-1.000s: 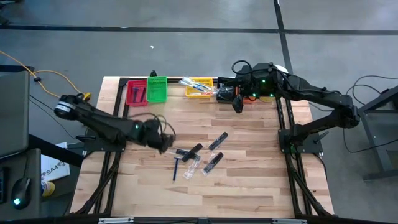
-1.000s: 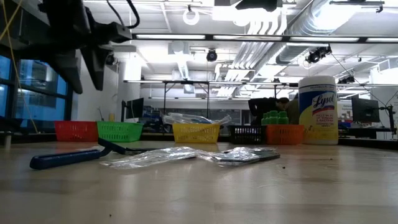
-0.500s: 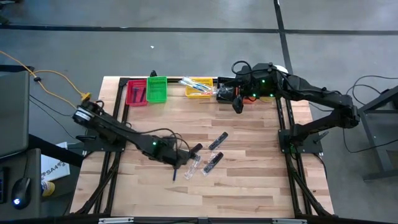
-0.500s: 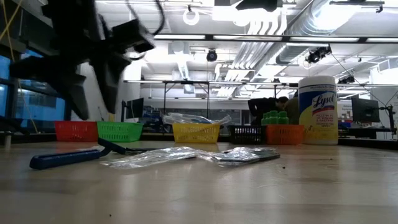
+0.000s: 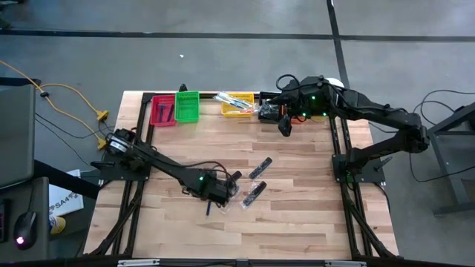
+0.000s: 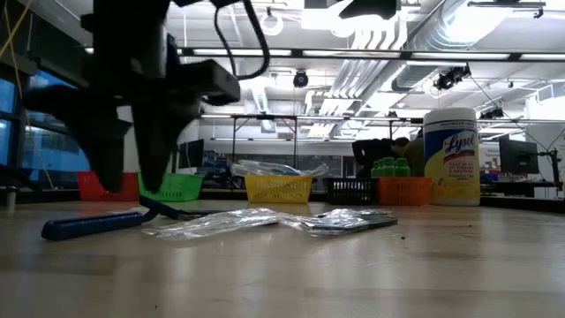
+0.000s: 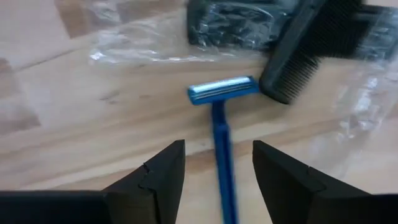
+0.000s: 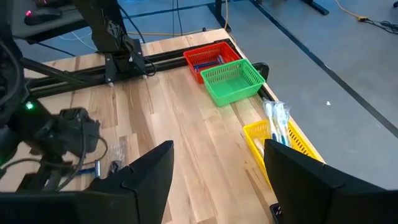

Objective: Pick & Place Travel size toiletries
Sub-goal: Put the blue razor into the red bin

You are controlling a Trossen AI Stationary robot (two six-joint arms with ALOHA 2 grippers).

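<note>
The left gripper (image 5: pixel 216 194) hovers low over the loose pile at the centre of the bench (image 5: pixel 297 222), its jaws standing wide and empty; in the left wrist view the blue razor (image 7: pixel 219 127) lies flat on the wood with its handle running between the 2 fingers (image 7: pixel 158 177), so the step in hand appears to be the approach to grasp this razor. Just beyond the razor head lie a black comb (image 7: pixel 305 46) and several clear-wrapped items (image 5: pixel 254 193), some touching or overlapping one another. The right gripper (image 5: pixel 284 124) waits at about 1 o'clock on the bench, near the far edge, jaws wide and holding nothing. Progress is partial: along the far edge, the red bin (image 5: pixel 162 110) at about 11 o'clock already holds blue-handled items, the yellow bin (image 5: pixel 239 104) at 12 o'clock holds clear-wrapped toothbrushes, and the green bin (image 5: pixel 187 106) between them looks empty in the right wrist view. The low view also shows an orange bin (image 6: pixel 403 189) holding small green bottles beside a white jar (image 6: pixel 450 155). The razor, the comb and the wrapped pieces at the centre remain to be sorted. Open bench lies from 4 to 8 o'clock and between the pile and the bins, giving a clear travel path toward 11 o'clock. The tight spot is the pile itself: the comb and the wrappers sit close to the razor head, so closing near the handle's middle is judged safer.
</note>
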